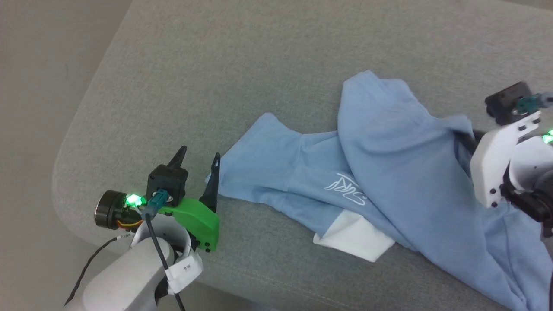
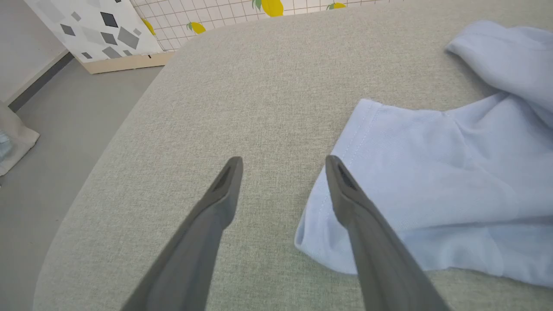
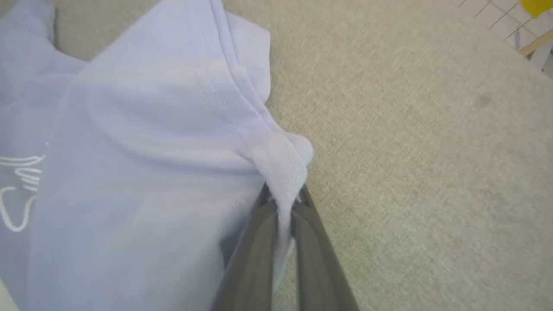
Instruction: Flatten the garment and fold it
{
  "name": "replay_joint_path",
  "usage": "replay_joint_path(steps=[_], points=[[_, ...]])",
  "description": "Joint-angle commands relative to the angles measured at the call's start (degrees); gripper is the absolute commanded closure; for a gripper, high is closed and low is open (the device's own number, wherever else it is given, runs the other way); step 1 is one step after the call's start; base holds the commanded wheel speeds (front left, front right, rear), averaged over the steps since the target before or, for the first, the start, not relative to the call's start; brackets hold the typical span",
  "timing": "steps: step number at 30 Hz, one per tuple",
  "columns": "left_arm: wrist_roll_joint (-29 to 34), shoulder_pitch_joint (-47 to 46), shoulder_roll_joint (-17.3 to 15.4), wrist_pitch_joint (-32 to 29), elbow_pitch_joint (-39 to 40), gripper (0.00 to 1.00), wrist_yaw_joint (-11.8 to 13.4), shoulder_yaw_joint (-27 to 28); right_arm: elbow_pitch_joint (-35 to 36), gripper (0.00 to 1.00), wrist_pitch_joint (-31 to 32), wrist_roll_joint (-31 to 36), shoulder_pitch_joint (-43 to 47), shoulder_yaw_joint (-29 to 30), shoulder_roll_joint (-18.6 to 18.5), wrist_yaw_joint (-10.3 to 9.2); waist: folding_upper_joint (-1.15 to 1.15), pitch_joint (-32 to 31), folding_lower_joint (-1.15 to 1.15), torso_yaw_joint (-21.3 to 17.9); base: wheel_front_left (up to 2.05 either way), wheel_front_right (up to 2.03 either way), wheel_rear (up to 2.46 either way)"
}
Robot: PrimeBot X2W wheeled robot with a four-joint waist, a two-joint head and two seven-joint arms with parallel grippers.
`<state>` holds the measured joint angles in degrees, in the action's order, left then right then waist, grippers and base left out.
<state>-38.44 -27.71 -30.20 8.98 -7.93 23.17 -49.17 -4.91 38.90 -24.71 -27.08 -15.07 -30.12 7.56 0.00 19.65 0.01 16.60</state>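
The garment (image 1: 389, 172), a light blue polo shirt, lies crumpled across the grey cushioned surface, with its white cursive logo (image 1: 345, 188) and white collar (image 1: 356, 235) showing near the front. My left gripper (image 1: 198, 160) is open just left of a sleeve's hem (image 2: 345, 147), its right finger at the cloth's edge, nothing held. My right gripper (image 3: 283, 196) is shut on a bunched hem of the garment (image 3: 276, 160), lifting a fold at the right. In the head view its fingers are hidden under the cloth.
The grey fabric surface (image 1: 259, 65) has a rounded corner at the front left and drops to the floor (image 2: 39, 172). A patterned panel (image 2: 99, 30) and tiled wall stand beyond it.
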Motion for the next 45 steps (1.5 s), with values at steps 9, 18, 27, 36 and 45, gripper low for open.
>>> replay_joint_path(steps=[9, 18, 27, 36, 45], points=[[-1.2, 0.0, -0.6, -0.9, 0.1, 0.00, -0.4, -0.2, 11.6, 1.00, -8.5, -0.3, 0.5, 6.1, -2.1, -0.08, 0.00, -5.4, -0.01, -3.7, 0.00, 0.00, 0.00], [-1.0, -1.0, 0.2, -0.7, 1.4, 0.00, -0.2, -0.5, 12.6, 1.00, -9.3, 0.6, -10.4, 4.7, -9.7, -0.08, 0.00, -2.3, -0.01, -1.9, 0.00, 0.00, 0.00], [-0.5, -2.6, 2.5, 0.8, 0.6, 0.00, -0.6, -1.0, 0.1, 1.00, -16.1, 1.6, -32.3, -8.9, -15.9, -0.08, 0.00, 3.5, -0.01, 2.2, 0.00, 0.00, 0.00], [-0.2, -4.4, 4.8, 2.6, -0.9, 0.00, -1.2, -0.8, -17.0, 1.00, -27.0, 5.0, -50.7, -21.8, -13.7, -0.08, 0.00, 7.3, -0.01, 5.8, 0.00, 0.00, 0.00], [-0.4, -4.7, 6.2, 3.6, -2.5, 0.00, -1.4, -0.6, -31.0, 0.00, -27.4, 1.0, -49.3, -31.2, -9.6, -0.08, 0.00, 7.7, -0.01, 6.0, 0.00, 0.00, 0.00]])
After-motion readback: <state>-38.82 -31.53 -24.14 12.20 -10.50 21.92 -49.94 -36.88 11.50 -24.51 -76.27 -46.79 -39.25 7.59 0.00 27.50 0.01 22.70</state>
